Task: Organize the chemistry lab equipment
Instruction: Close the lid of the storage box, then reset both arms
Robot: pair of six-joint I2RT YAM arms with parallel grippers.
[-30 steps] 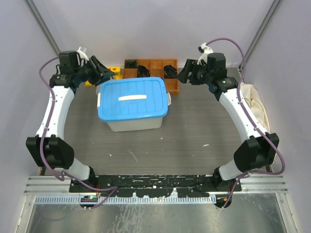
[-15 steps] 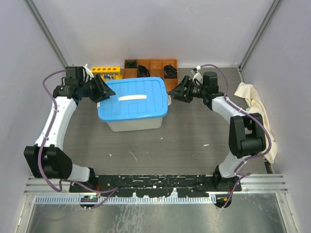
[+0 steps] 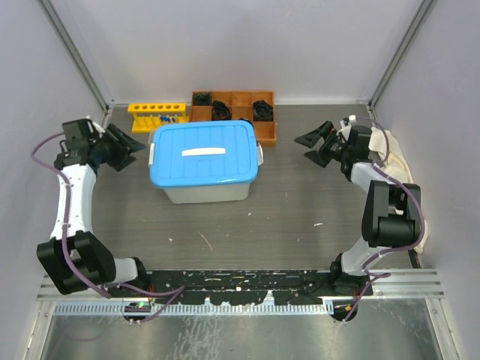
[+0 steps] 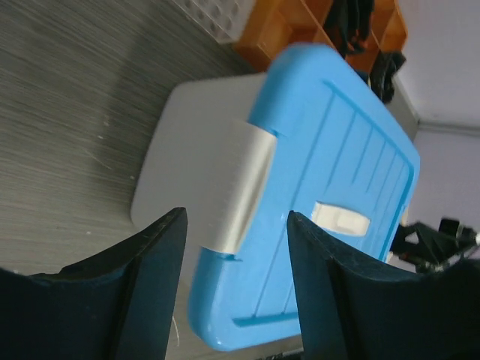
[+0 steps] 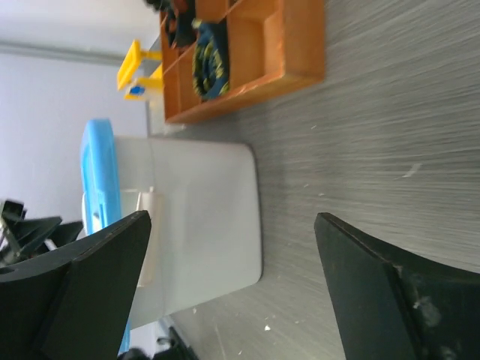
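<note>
Grey table (image 3: 300, 210), blue-lidded bin (image 3: 205, 152), yellow tube rack (image 3: 156, 110) behind, left hand (image 3: 135, 152) and right hand (image 3: 304, 148) spread, empty

Even, soft overhead light; faint shadows; wrist views slightly blurred, foreground sharper

My bench (image 3: 300, 202) is matt grey with a fine streaked grain. The lid (image 3: 204, 154) is smooth blue plastic with a slight sheen, on a pale frosted plastic tub (image 4: 195, 165). My fingers (image 4: 142, 292) look matt black plastic. Cream cloth (image 3: 394, 161) lies crumpled at the bench's right edge.
</note>
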